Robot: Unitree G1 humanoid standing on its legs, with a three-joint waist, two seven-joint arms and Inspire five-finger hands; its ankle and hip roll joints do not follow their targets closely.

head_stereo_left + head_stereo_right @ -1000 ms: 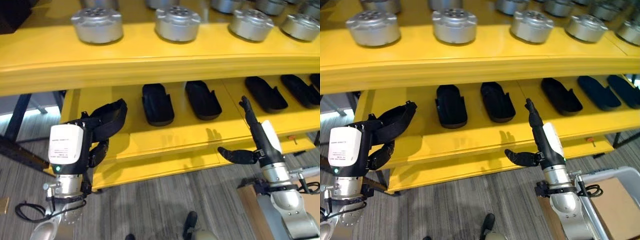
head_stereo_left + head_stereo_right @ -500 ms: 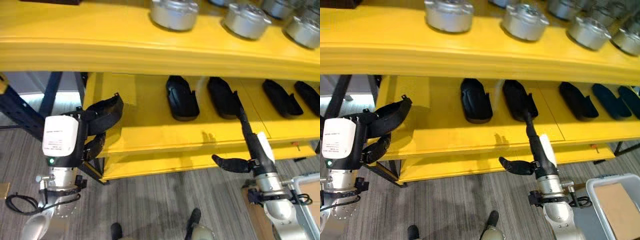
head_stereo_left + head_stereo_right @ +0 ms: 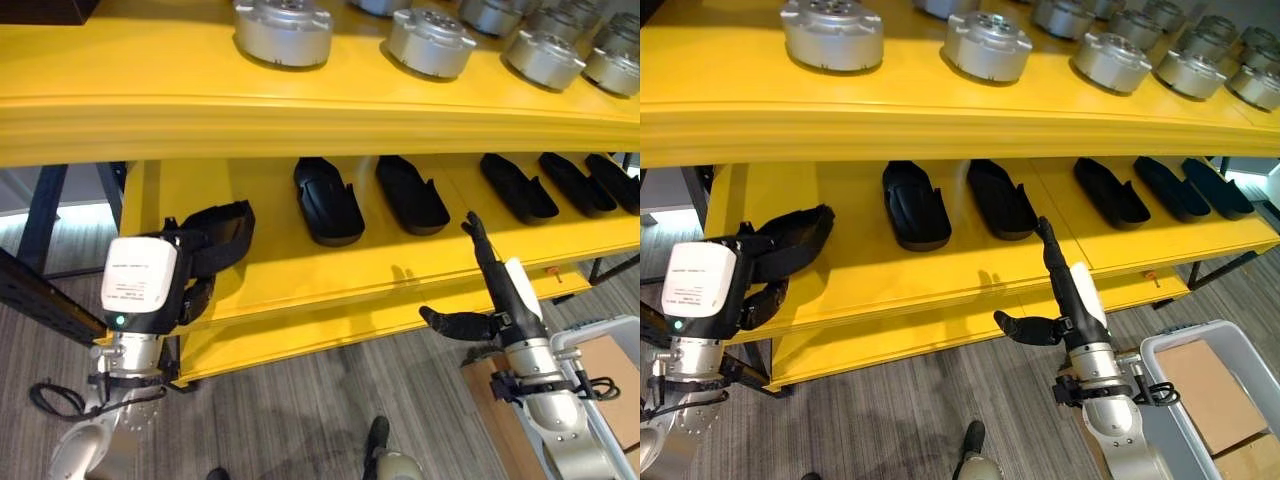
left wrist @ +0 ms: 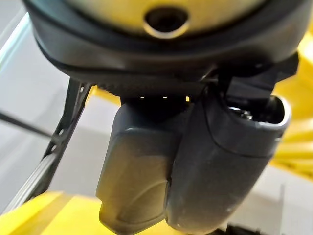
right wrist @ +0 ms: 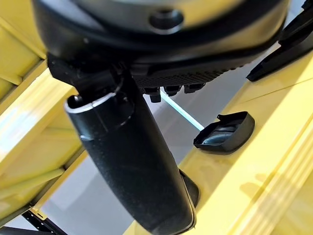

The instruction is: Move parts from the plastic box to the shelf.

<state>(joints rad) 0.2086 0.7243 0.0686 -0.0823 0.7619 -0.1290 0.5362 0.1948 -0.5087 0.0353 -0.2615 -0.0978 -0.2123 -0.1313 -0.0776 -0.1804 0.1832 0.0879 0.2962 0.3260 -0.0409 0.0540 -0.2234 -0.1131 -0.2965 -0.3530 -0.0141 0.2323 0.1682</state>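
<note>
Two hands up and only the left carrying something, that's the story in the left eye view: the left hand [image 3: 205, 245] sits at the lower left of the frame, fingers closed on a black part in front of the yellow shelf [image 3: 300, 110], while the right hand [image 3: 480, 285] stands at the lower right, fingers straight and pointing up, thumb stuck out to the side. Black parts [image 3: 325, 203] lie in a row on the lower tier, across the middle of the frame, and silver round housings [image 3: 283, 30] line the top tier. Over to the right eye view, and there's the plastic box [image 3: 1210, 400] in the bottom right corner, grey-rimmed, with flat brown pieces [image 3: 1200, 380] inside, well apart from both hands. I'd call this the middle of a delivery: next comes setting the held part down on the lower tier. The shelf's front lip juts near the right hand, so it wants clearing first. Left wrist view: dark fingers [image 4: 195, 166] closed, a black part between them, yellow beyond. Right wrist view: the thumb [image 5: 127, 161] extended, one black part [image 5: 225, 133] resting on the yellow tier past it, untouched.
</note>
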